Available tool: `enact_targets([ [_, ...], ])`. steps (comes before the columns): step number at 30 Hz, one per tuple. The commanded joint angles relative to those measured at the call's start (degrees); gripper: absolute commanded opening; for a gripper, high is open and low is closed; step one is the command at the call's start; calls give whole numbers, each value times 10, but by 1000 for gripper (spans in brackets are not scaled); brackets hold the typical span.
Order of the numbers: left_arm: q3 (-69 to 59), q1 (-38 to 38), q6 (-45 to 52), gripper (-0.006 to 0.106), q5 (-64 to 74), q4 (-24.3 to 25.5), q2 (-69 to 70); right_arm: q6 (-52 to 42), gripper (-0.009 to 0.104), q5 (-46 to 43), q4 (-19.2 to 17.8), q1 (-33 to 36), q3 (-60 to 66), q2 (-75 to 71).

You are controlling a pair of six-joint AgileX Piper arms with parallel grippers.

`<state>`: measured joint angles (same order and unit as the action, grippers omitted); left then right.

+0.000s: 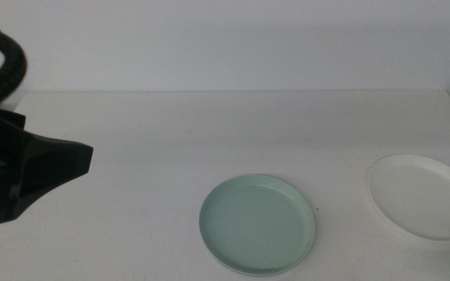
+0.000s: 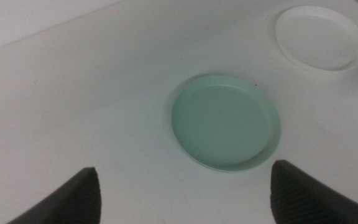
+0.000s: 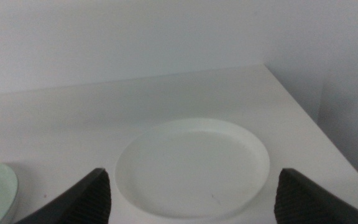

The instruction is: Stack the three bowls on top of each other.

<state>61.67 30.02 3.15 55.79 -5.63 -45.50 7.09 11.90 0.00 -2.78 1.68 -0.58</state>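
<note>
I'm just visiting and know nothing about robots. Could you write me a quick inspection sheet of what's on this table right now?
Surface: white table, plain and matte.
Job's things: mint green bowl near the front middle, lying flat; white bowl apart from it toward the right edge, also flat. Nothing is stacked yet. A grey bowl: nothing seen.
Clutter: nothing seen.
Hands: left hand open and holding nothing, raised at the left side and looking toward the mint green bowl; right hand open and holding nothing, facing the white bowl, out of the middle view.
Cables: black hose curving over the left arm.
Surroundings: plain pale wall behind the table.
</note>
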Motion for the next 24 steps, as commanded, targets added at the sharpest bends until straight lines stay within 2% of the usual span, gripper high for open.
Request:
enact_targets([
  [1,15,1,-6,90,-36,-2,2,-3,96,-22,-3,-3,-31,-10],
  [13,15,1,-6,90,-36,-2,2,-3,96,281,-6,-3,-295,161],
  [16,15,1,-6,90,-36,-2,2,-3,96,300,-13,-3,-357,227],
  [19,15,1,-6,90,-36,-2,2,-1,96,337,0,-3,-418,290],
  [24,15,1,-6,90,-36,-2,2,-1,96,373,-3,-3,-497,382],
])
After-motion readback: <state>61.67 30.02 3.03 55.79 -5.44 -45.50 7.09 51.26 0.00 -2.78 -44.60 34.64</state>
